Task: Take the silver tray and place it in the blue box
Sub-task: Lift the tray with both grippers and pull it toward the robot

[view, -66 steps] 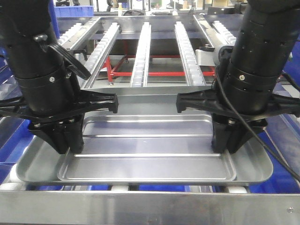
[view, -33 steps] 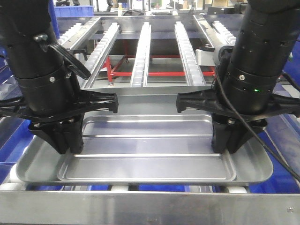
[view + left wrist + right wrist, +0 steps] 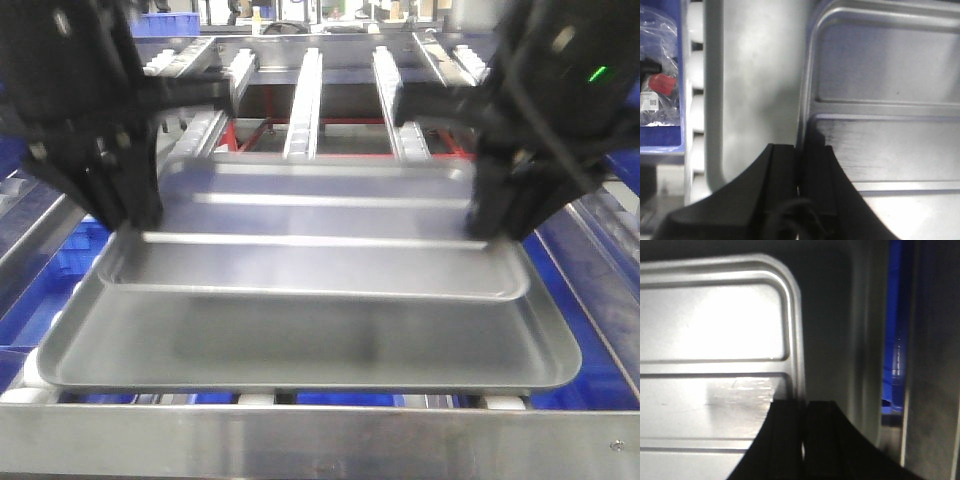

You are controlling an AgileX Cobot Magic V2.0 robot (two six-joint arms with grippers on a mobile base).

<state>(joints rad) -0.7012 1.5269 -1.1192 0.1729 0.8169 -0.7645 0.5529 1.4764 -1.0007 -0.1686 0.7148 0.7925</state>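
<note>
Far left in the left wrist view there was a blue bin [image 3: 660, 142] with some bagged stuff in it, sitting outboard of the left claw [image 3: 130, 215]. That claw was clamped shut on the left rim of the silver tray [image 3: 320, 262], with a finger on each side of the lip. The tray hung between the two claws, kinda blurry, clear above a second, bigger tray [image 3: 300, 350] that lay flat underneath on the roller tabletop [image 3: 320, 440]. Its two long ridges ran straight across from one claw toward the other. Over on the right, the right claw [image 3: 495, 225] pinched the tray's right rim the same way, closed tight on it. Out past that claw was a strip of blue plastic [image 3: 897, 340], but I honestly couldn't tell what it belonged to.
</note>
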